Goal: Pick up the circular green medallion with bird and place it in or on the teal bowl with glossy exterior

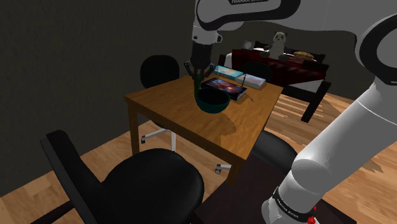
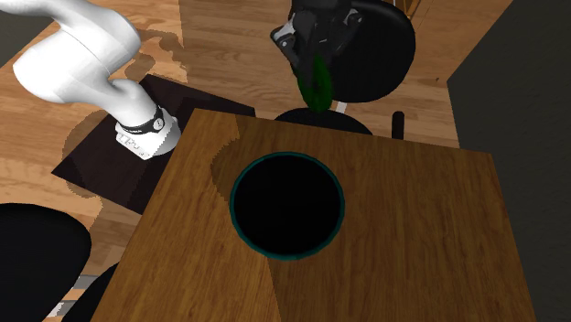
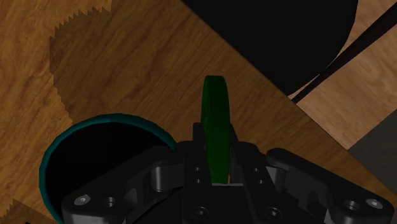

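Note:
My black gripper (image 3: 215, 167) is shut on the green medallion (image 3: 215, 127), which stands on edge between the fingers. The teal bowl (image 1: 212, 102) sits on the wooden table (image 1: 165, 105), and the gripper (image 1: 199, 77) hangs just above its rim on the shoulder view's left side. From the second exterior view the bowl (image 2: 240, 220) shows a dark inside with a thin teal rim, and the medallion (image 2: 317, 82) hangs in the gripper (image 2: 319, 55) above the table's far edge. In the wrist view the bowl's rim (image 3: 48, 168) lies beside the hand.
A dark tablet-like object (image 1: 226, 87) and a book (image 1: 245, 77) lie on the table behind the bowl. Black office chairs stand around it (image 1: 153, 181), (image 1: 159, 69), (image 2: 366, 50). Further back stands a dark red piece of furniture (image 1: 289, 70) with a panda toy (image 1: 278, 43).

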You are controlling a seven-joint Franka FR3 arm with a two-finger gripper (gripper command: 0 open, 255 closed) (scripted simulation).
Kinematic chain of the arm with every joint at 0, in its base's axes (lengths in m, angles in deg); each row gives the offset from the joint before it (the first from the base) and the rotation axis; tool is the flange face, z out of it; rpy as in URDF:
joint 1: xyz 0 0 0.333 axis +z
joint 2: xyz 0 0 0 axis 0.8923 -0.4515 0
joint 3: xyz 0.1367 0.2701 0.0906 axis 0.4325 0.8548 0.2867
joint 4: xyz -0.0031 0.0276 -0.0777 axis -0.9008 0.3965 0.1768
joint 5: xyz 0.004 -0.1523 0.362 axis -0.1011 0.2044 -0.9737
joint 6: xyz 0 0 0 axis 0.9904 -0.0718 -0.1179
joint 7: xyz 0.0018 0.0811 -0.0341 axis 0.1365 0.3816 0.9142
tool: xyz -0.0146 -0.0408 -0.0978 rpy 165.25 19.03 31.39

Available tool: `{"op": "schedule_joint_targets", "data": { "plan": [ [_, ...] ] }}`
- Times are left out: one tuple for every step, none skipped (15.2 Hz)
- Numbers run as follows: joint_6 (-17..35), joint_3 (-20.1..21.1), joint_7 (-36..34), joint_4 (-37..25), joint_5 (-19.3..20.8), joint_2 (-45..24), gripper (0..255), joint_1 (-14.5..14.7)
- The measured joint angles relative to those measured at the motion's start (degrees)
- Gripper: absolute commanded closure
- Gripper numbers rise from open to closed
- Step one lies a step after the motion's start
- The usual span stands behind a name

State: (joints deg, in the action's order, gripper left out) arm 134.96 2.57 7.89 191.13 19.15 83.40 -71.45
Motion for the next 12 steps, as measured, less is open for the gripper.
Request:
{"op": "schedule_joint_targets", "data": {
  "plan": [
    [-0.9,0.0,-0.1,-1.0,0.0,-0.1,255,0.0],
    [-1.6,0.0,0.0,-1.9,0.1,-0.3,255,0.0],
    [-2.4,-0.1,0.1,-2.6,0.1,-0.2,255,-0.1],
    [-2.9,-0.1,0.1,-3.0,0.1,-0.2,255,-0.1],
    [-3.2,-0.4,0.6,-3.5,0.1,-0.3,255,-0.3],
    [-3.3,-1.1,1.8,-3.6,0.2,-0.3,255,-0.8],
    [-3.7,-1.9,3.1,-3.9,0.3,-0.2,255,-1.4],
    [-3.6,-2.5,4.1,-4.6,0.5,-0.9,255,-1.8],
    [-3.5,-3.1,5.1,-5.0,0.7,-1.4,255,-2.3],
    [-4.2,-3.8,6.4,-6.0,0.8,-1.8,255,-2.8],
    [-4.2,-4.7,7.8,-6.4,1.0,-2.1,255,-3.5],
    [-4.6,-5.5,9.3,-7.1,1.1,-2.5,255,-4.1]
  ]
}}
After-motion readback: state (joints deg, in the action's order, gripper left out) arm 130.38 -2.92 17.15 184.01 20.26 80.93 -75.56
